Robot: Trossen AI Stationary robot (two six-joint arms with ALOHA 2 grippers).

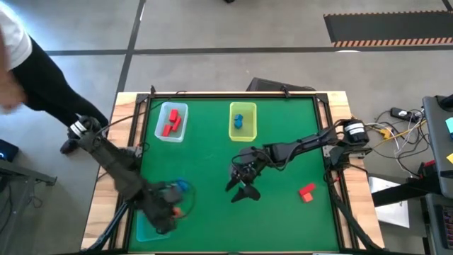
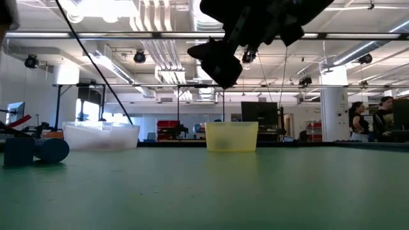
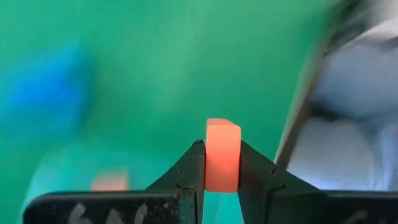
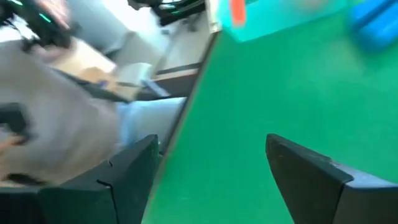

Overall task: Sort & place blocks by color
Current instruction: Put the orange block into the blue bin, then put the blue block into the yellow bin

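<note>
My left gripper (image 1: 170,211) is at the table's near left and is shut on a small orange-red block (image 3: 222,152). It hangs over a teal tray (image 1: 144,228), where another orange-red block (image 3: 111,182) lies. Two blue blocks (image 1: 181,188) lie on the green mat beside that tray. My right gripper (image 1: 243,185) hangs open above the middle of the mat with nothing between its fingers (image 4: 134,171). Two red blocks (image 1: 306,193) lie on the mat to its right. My left gripper pinches the orange-red block by two opposite sides (image 3: 209,163) between its two fingers. The fingers slant downward. The block's far end sticks out past the fingertips, and the block is lifted clear above the teal tray.
A pale tray (image 1: 172,134) holding red blocks stands at the far left. A yellow-green tray (image 1: 242,132) holding blue blocks stands at the far middle. A wooden rim (image 1: 233,93) frames the mat. A person (image 1: 28,64) stands beyond the far left corner.
</note>
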